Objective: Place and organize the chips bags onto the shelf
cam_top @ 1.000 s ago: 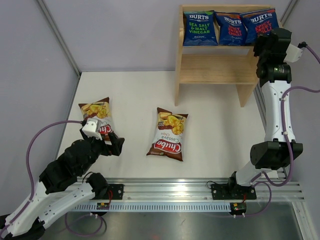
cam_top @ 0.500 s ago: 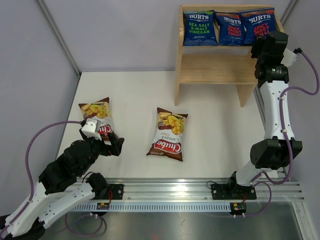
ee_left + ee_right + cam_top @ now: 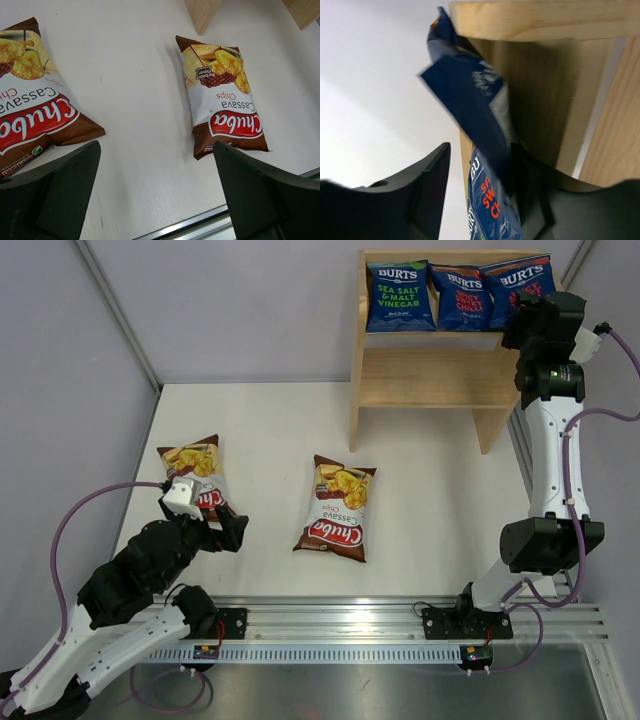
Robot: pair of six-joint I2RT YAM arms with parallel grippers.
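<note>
Right hand [image 3: 482,146] is being held half-spread astride a seemingly light, slippery BURTS bag [image 3: 465,95], best seam-pinched, at three o'clock on the shelf [image 3: 545,20].

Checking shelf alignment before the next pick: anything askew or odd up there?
Yes: the right Burts bag on the shelf's top tier is tilted, its top leaning left, while the middle bag and left bag stand straighter. The right gripper straddles it, jaws apart. Nothing spilled or torn.

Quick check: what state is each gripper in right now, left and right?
Left gripper: open, holding nothing.
Right gripper: open, jaws apart around the blue BURTS bag, not pinching it.
</note>
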